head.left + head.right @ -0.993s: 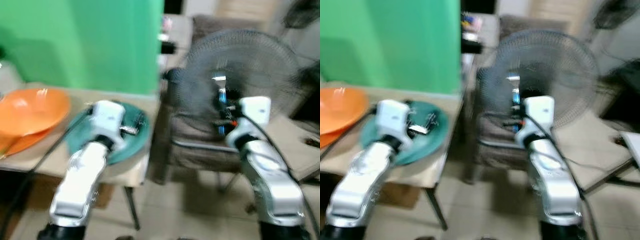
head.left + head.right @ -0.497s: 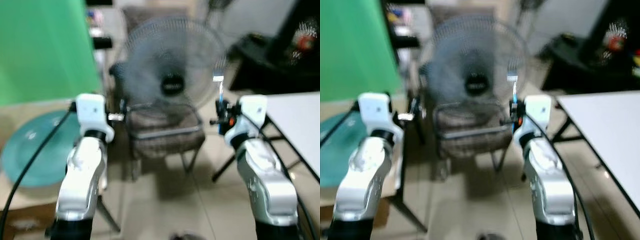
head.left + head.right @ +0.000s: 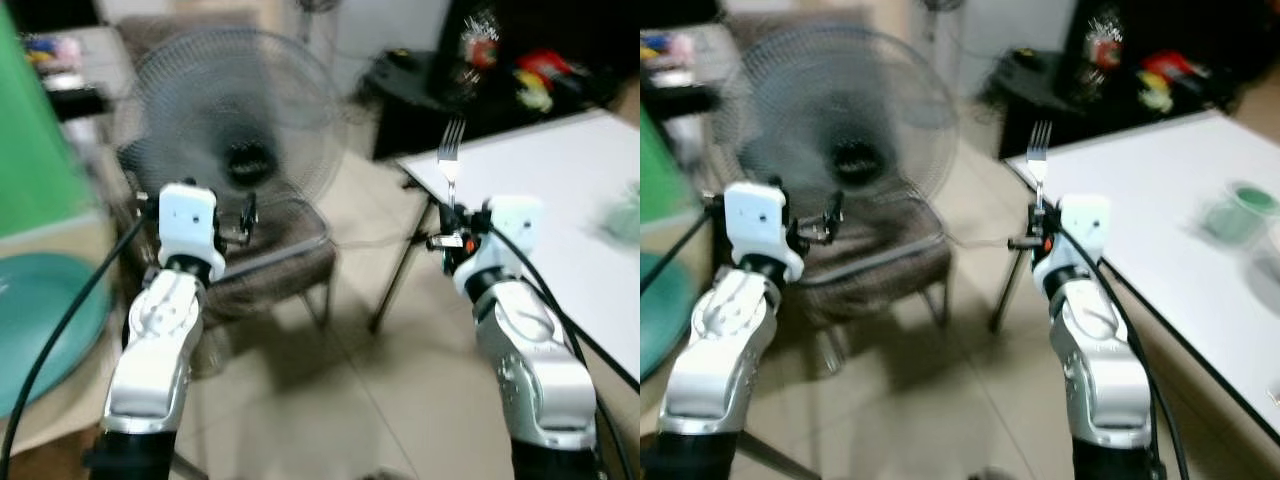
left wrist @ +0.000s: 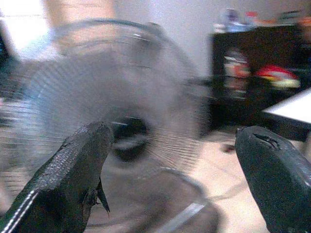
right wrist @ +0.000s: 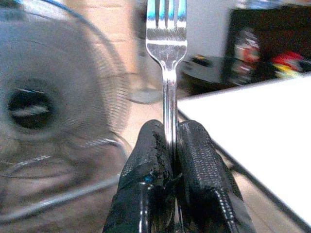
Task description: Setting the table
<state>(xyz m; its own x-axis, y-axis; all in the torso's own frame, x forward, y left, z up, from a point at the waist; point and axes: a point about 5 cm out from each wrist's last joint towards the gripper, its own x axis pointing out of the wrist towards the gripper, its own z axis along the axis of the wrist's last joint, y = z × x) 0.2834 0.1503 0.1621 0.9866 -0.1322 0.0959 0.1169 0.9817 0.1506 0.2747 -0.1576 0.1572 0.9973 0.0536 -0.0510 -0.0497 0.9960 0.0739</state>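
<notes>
My right gripper [image 5: 170, 141] is shut on a silver fork [image 5: 166, 39] that stands upright, tines up; the fork [image 3: 450, 160] rises above the right gripper [image 3: 447, 232] in front of me. The white table [image 3: 540, 190] lies to the right, its near corner just behind the fork. A green cup-like thing [image 3: 1240, 205] sits blurred on that table. My left gripper [image 4: 170, 160] is open with nothing between its fingers [image 4: 73, 174], held up at chest height [image 3: 245, 215]. A teal plate [image 3: 40, 320] lies on a low table at the far left.
A standing fan [image 3: 235, 120] and a brown chair [image 3: 270, 265] are straight ahead. A dark cabinet [image 3: 520, 70] with coloured objects stands behind the white table. Tiled floor [image 3: 380, 400] lies between the arms. The picture is blurred.
The camera has swung to the right: the green wall and teal plate slid off to the left, and the white table came into view. Both arms keep their pose, fork still held.
</notes>
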